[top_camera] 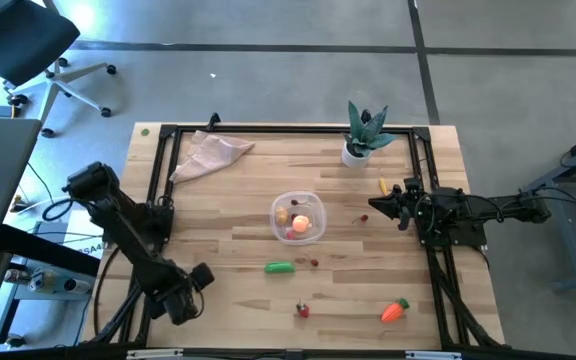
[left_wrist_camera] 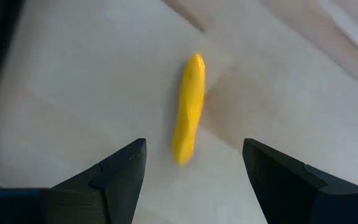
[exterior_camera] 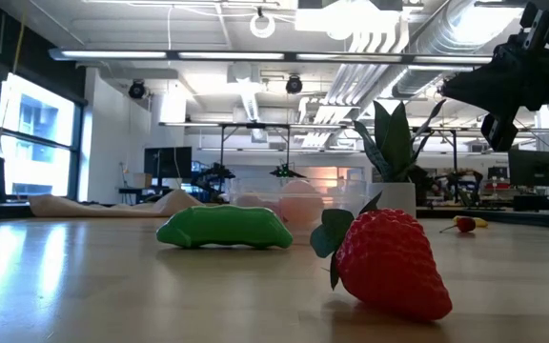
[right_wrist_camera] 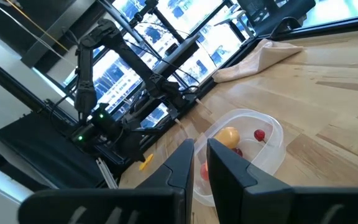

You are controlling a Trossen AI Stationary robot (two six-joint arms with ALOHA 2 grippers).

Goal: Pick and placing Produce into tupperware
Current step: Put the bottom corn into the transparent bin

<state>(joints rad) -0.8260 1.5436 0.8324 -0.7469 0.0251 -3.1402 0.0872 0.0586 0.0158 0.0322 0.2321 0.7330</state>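
Observation:
My left gripper (top_camera: 181, 304) hangs open near the table's front left corner, fingers pointing down. In its wrist view a long yellow produce piece (left_wrist_camera: 189, 109) lies flat on the wood, between and below the two fingers (left_wrist_camera: 124, 171), touching neither. The clear round tupperware (top_camera: 275, 212) stands mid-table holding an orange ball (right_wrist_camera: 228, 136) and small red pieces. A green pepper (top_camera: 280, 267), a strawberry (top_camera: 303, 310) and a carrot (top_camera: 396, 311) lie on the table nearer the front. My right gripper (top_camera: 376, 205) waits shut, level, right of the tupperware, holding nothing.
A spiky plant in a white pot (top_camera: 363, 138) stands at the back right, a beige cloth (top_camera: 208, 155) at the back left. A small yellow piece (top_camera: 382, 185) lies by the right arm. A black frame (top_camera: 163, 170) runs along the table's sides.

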